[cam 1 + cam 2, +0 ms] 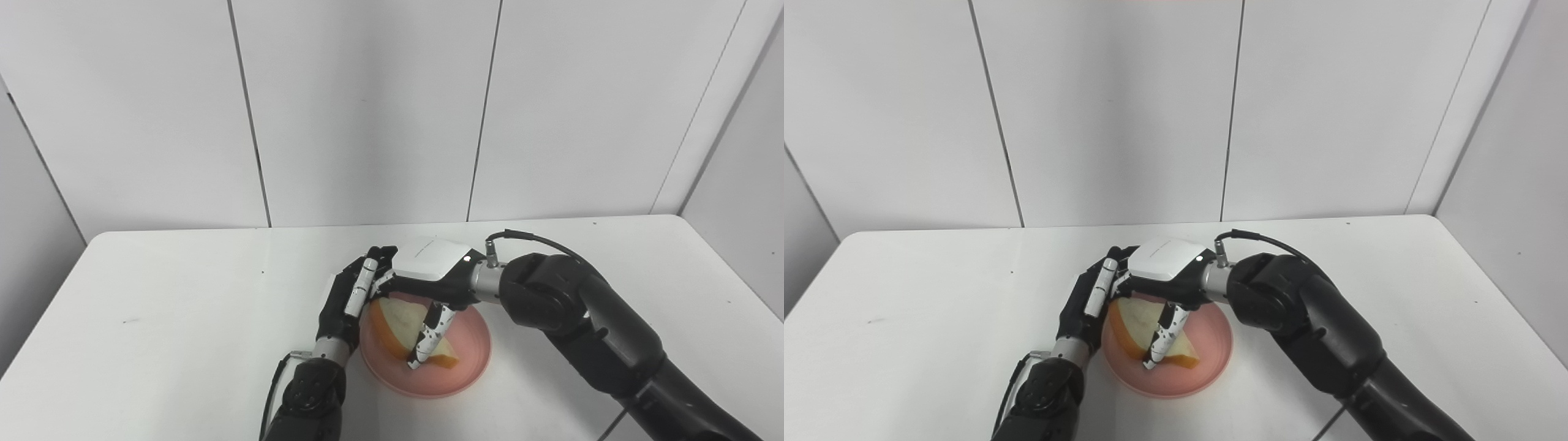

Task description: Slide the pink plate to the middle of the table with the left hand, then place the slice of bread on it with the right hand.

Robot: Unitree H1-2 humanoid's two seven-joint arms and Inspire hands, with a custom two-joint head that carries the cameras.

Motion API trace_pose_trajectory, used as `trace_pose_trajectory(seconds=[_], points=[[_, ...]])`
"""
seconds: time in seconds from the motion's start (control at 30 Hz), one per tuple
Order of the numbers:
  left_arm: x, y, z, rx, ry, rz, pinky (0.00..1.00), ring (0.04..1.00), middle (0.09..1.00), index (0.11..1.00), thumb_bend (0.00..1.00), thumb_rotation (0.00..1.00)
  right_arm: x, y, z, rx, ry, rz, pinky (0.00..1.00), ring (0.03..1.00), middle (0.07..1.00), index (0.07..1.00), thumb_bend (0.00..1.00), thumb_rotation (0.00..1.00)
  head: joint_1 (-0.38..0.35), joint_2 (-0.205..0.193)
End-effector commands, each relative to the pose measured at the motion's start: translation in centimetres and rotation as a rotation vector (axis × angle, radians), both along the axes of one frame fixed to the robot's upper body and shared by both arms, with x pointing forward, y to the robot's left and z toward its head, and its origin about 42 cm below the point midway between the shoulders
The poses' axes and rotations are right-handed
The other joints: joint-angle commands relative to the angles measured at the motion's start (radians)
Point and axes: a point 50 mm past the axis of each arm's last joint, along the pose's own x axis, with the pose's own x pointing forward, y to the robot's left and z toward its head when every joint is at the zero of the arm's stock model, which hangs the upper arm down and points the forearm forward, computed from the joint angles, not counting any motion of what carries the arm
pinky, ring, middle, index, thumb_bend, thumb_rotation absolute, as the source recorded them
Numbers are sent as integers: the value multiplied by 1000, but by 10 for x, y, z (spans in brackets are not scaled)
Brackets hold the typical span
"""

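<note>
Slice of bread (pixel 399 327) sits inside the pink plate (pixel 468 358), tilted: its upper end leans toward the plate's left rim and its lower crust corner reaches toward the plate's near middle. We read its long axis as running from far-left to near-right across the plate, with the pale crumb face turned up toward the cameras and the orange-brown crust along the left and near edges.

Our right hand (pixel 429 278) is over the bread, the thumb (pixel 429 337) pressing down along the crumb face while the other fingers curl over the far-left end, so we judge it is pinching the slice. Our left hand (pixel 343 303) stands at the plate's left rim, fingers pressed together and extended upward; whether they touch the rim or the bread we cannot tell.

The plate lies near the middle of the white table (pixel 184 306), so we judge the release to be the step in hand. To do it well we should lower the raised end until the slice lies flat, spread the fingers gently, and lift straight up so the crust does not drag. The left hand should steady the plate without nudging it.
</note>
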Motion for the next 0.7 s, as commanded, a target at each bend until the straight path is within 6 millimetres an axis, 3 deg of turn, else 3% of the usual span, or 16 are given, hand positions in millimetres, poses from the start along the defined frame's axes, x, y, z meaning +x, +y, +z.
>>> trace_pose_trajectory(seconds=[0.0,0.2,0.67], points=[[-28,6,-45,4,143,8,758,742,723,651,689,844,2,-4,25,10,-58,-18,749,784,780,729,1000,478,0,1],[-28,8,-45,4,147,8,761,746,725,654,694,842,1,-8,29,21,-51,-32,793,802,796,731,1000,482,-2,5],[-27,11,-43,5,140,5,753,738,707,645,688,834,-6,-24,52,43,-72,-82,792,819,808,746,1000,488,-11,7]])
